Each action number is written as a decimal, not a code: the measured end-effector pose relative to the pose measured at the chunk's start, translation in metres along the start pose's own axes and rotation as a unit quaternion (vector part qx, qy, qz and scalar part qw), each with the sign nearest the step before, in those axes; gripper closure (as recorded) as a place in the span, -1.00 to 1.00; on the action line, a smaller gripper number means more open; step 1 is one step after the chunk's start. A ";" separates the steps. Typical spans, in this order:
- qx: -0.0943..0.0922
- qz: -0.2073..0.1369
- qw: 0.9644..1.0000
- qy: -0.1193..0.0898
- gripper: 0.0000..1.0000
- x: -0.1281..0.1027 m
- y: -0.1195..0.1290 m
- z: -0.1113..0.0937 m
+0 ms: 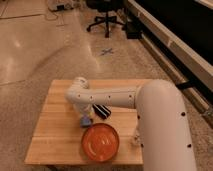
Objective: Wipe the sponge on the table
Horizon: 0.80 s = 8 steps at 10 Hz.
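Now the bulky white robot arm (155,115) sweeps in from the right of the round orange plate (100,142). It runs leftward over the light-brown plank wooden surface (50,135), bends at a rounded joint beyond the plate, and drops straight down. Its hand (84,115) sits low, right on the small light-blue sponge pad (86,121). Whether it's clamped on the sponge or loose, I cannot tell. The sponge lies on the surface just beside the plate's upper-left rim. A black ribbed oblong block (101,111) lies just past the plate's far edge, under the forearm.
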 end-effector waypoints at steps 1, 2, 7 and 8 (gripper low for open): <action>-0.008 -0.004 1.000 -0.001 1.00 -0.005 0.009 0.001; -0.014 -0.011 1.000 -0.003 1.00 -0.011 0.016 0.000; -0.011 -0.082 0.996 -0.021 1.00 -0.079 0.011 -0.009; -0.006 -0.094 0.995 -0.026 1.00 -0.091 0.003 -0.012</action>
